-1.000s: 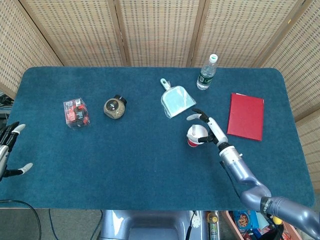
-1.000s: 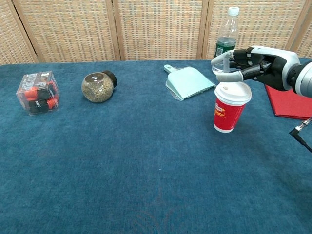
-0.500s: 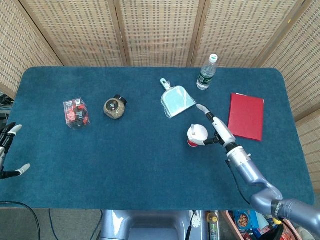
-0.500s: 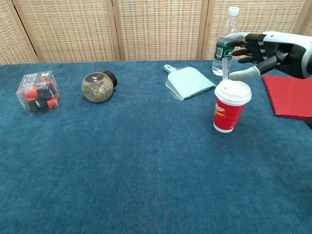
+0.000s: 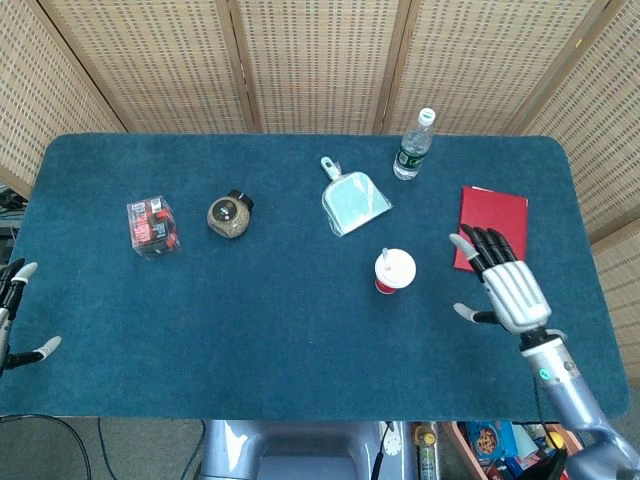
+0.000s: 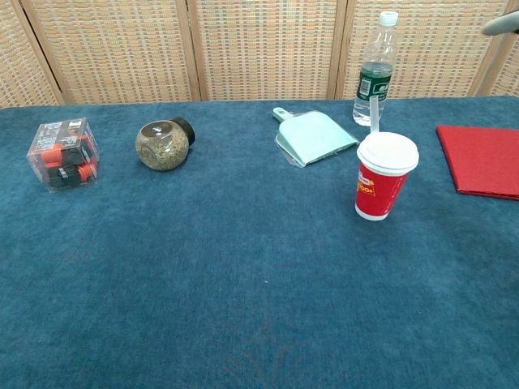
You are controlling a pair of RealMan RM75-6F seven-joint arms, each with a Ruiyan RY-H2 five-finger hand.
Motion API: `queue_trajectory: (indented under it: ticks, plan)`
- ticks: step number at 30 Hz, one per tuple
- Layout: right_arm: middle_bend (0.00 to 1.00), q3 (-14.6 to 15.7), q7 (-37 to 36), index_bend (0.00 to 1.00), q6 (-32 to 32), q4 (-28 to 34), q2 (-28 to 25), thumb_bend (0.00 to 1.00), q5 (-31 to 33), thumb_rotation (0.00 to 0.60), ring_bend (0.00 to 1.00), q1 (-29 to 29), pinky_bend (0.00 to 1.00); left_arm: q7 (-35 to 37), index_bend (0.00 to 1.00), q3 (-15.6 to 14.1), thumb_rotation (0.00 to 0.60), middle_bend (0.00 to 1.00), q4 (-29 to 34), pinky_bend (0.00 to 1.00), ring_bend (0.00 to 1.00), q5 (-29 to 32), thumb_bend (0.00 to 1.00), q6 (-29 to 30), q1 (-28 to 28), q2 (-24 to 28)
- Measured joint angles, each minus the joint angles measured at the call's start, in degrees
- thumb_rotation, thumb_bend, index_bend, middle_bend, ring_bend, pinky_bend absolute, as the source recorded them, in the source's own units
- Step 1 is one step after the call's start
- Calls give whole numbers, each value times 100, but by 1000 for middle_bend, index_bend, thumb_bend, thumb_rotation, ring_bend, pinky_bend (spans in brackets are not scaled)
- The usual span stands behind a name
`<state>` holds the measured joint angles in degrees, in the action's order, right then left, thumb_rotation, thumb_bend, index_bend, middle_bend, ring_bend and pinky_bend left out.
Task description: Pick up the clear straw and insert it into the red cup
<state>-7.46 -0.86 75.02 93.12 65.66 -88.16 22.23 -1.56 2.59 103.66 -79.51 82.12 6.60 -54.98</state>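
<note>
The red cup (image 5: 394,273) (image 6: 384,178) with a white lid stands right of the table's middle. The clear straw (image 6: 375,115) (image 5: 386,259) stands upright in its lid. My right hand (image 5: 503,283) hovers to the right of the cup, well apart from it, fingers spread and holding nothing. In the chest view only a fingertip (image 6: 503,23) shows at the top right edge. My left hand (image 5: 14,315) sits at the far left edge of the head view, open and off the table.
A mint dustpan (image 5: 351,200) and a water bottle (image 5: 412,146) lie behind the cup. A red book (image 5: 491,231) lies right of it, under my right hand's fingertips. A glass jar (image 5: 230,214) and a clear box (image 5: 153,226) sit on the left.
My right hand let go of the straw, drew back to the right and rose, fingers spreading. The straw stays upright in the cup's lid. The left hand slid slightly further left.
</note>
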Motion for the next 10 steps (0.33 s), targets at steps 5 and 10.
queue_trajectory:
  ticks: [5, 10]
  plan:
    - [0, 363, 434, 0, 1054, -249, 116, 0, -304, 600, 0, -780, 0, -51, 0, -151, 600, 0, -304, 0, 0, -317, 197, 134, -107, -271]
    - [0, 542, 768, 0, 1598, -562, 416, 0, -419, 600, 0, -1237, 0, -27, 0, -229, 600, 0, -602, 0, 0, -627, 130, 365, -199, -477]
